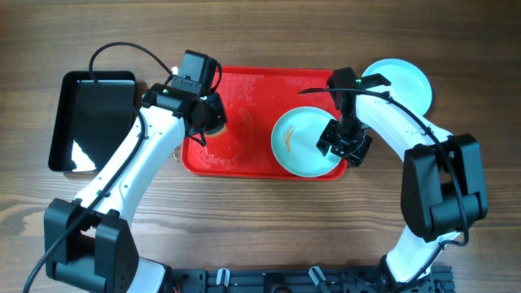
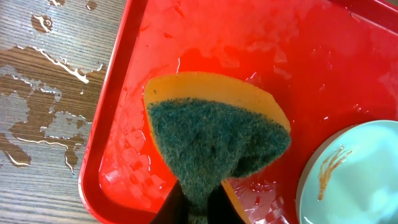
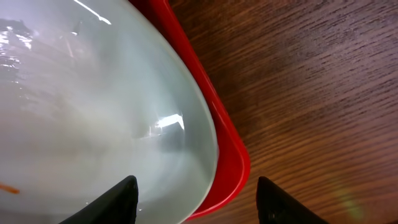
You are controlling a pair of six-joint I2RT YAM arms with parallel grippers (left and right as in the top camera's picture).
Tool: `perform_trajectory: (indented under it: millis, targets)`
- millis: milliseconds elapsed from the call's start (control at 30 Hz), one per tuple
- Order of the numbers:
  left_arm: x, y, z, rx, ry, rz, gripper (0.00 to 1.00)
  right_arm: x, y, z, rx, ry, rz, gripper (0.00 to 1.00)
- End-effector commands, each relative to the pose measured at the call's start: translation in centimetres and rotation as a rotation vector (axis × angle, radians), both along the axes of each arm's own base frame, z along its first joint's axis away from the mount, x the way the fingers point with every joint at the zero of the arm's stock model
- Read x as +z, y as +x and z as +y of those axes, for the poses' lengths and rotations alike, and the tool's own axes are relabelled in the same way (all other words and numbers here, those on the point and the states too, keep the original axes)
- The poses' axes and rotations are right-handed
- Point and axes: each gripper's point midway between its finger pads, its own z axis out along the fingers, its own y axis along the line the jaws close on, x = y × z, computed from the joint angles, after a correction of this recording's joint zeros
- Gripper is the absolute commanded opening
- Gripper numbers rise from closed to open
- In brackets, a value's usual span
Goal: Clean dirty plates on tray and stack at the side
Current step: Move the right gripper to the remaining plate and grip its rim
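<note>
The left gripper (image 2: 198, 208) is clamped on a sponge (image 2: 211, 143) above the tray's (image 1: 252, 106) left end, close to its rim. The right gripper (image 3: 198, 193) has its jaws apart, with the plate's (image 1: 301, 134) edge and the tray's right rim between them. There is free table (image 1: 244, 228) beside it. A second plate (image 1: 403, 81) lies off the tray's far right corner.

**Red tray, blue plate, orange streaks**

The red rectangular plastic tray (image 1: 252, 106) gleams glossy. The round pale-blue plate (image 1: 308, 156) on it has a whitish centre with thin orange streaks. The yellow-orange foam sponge (image 2: 214, 146) has a dark green scouring face. The brown wooden table (image 1: 260, 220) shows streaky grain. The black rectangular tray (image 1: 81, 106) is shiny.
</note>
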Motion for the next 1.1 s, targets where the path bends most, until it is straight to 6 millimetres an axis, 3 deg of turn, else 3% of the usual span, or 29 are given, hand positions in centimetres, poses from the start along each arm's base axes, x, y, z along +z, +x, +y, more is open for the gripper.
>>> perform_trajectory:
  millis: [0,300,733,867,1067]
  targets:
    - [0.5,0.4,-0.2,0.009,-0.013,-0.013,0.04,-1.1,-0.8,-0.2,0.003,-0.009,0.023,0.57]
    - [0.5,0.6,-0.3,0.009,-0.016,-0.020,0.05,-1.1,-0.5,0.3,-0.004,0.019,0.012,0.54]
    - [0.5,0.6,-0.2,0.009,-0.015,-0.019,0.05,-2.4,0.8,3.2,0.047,0.100,-0.080,0.47]
    - [0.5,0.6,-0.2,0.009,-0.016,-0.020,0.05,-2.2,2.6,6.2,0.152,0.223,-0.177,0.45]
    - [0.5,0.6,-0.2,0.009,-0.016,-0.020,0.05,-1.8,2.1,12.2,0.332,0.281,-0.258,0.51]
